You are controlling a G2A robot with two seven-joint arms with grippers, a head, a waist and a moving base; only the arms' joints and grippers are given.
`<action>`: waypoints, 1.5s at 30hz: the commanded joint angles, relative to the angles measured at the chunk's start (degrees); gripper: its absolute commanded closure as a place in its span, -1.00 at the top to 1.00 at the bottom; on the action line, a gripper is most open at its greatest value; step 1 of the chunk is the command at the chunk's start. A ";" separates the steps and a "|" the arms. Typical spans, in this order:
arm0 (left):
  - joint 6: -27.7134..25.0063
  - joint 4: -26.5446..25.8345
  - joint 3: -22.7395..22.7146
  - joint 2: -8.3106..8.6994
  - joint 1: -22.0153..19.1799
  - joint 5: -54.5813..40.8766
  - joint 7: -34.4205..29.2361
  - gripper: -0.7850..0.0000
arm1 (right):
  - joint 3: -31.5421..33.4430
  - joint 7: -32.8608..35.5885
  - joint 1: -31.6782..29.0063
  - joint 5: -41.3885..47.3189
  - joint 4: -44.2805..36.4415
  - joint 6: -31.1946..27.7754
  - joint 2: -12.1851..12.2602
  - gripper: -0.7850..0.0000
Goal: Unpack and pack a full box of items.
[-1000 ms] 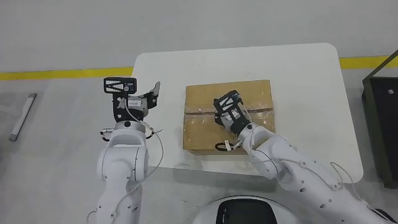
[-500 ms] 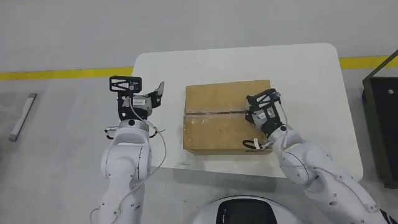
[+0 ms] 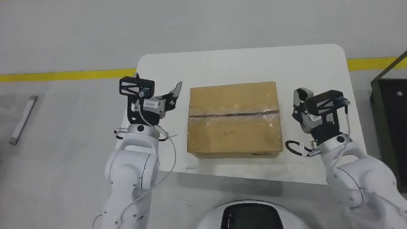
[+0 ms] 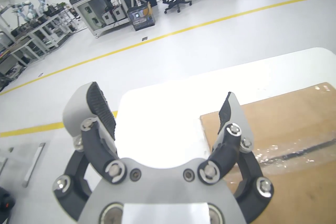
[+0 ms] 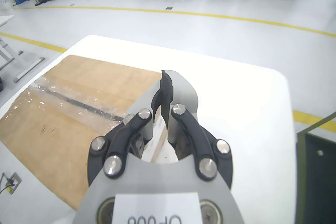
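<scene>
A closed brown cardboard box [image 3: 234, 119] lies in the middle of the white table [image 3: 254, 63], its flaps sealed with clear tape over the centre seam [image 3: 234, 112]. My left gripper [image 3: 173, 93] hovers just off the box's left side, open with nothing between its fingers; in the left wrist view the left gripper [image 4: 162, 104] shows wide apart, the box [image 4: 283, 130] beside it. My right gripper [image 3: 297, 102] is off the box's right side, shut and empty. The right gripper [image 5: 164, 88] has its pads pressed together, with the box [image 5: 78, 93] to one side.
A dark green frame [image 3: 389, 127] stands beside the table's right edge. A grey bar [image 3: 23, 119] lies on the floor at the left. Yellow floor lines [image 3: 63, 75] run behind the table. Bare tabletop lies behind the box.
My right gripper has moved from above the box's taped seam rightward, off the box to its right side. My left gripper has shifted right, closer to the box's left edge.
</scene>
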 commanded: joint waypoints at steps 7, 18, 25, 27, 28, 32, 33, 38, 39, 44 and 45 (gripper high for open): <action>-6.34 -2.55 2.64 0.49 5.92 2.07 18.39 1.00 | 13.65 -9.41 -12.99 -1.02 -7.49 -1.64 0.30 -1.00; -10.82 -1.73 3.84 0.93 10.69 -0.36 15.09 1.00 | 21.53 -16.00 -27.67 2.21 -7.76 -0.63 -0.74 -1.00; -3.98 -1.17 4.41 0.62 9.53 1.79 5.75 1.00 | 23.11 -17.15 -28.74 4.62 -7.02 -1.65 -1.20 -0.84; -2.57 -0.83 4.59 0.53 9.09 2.33 4.98 1.00 | 23.09 -16.38 -27.86 4.85 -6.31 -3.37 -1.17 -0.57; -1.85 -0.72 4.63 0.49 8.93 2.46 4.67 1.00 | 22.96 -16.11 -27.27 5.20 -5.93 -4.47 -1.15 -0.47; -0.86 -0.77 4.73 0.41 8.79 2.55 4.19 1.00 | 22.95 -16.07 -27.22 5.23 -5.90 -4.64 -1.14 -0.44; -0.72 -0.79 4.75 0.40 8.79 2.54 4.11 1.00 | 22.95 -16.08 -27.23 5.23 -5.91 -4.57 -1.14 -0.27; -0.77 -0.81 4.75 0.41 8.80 2.51 4.13 1.00 | 22.96 -16.11 -27.27 5.20 -5.94 -4.46 -1.15 0.45; -0.77 -0.81 4.75 0.41 8.80 2.51 4.13 1.00 | 22.96 -16.11 -27.27 5.20 -5.94 -4.46 -1.15 0.54; -0.77 -0.81 4.75 0.41 8.80 2.51 4.13 1.00 | 22.96 -16.11 -27.27 5.20 -5.94 -4.46 -1.15 0.94; -0.77 -0.81 4.75 0.41 8.80 2.51 4.13 1.00 | 22.96 -16.11 -27.27 5.20 -5.94 -4.46 -1.15 0.96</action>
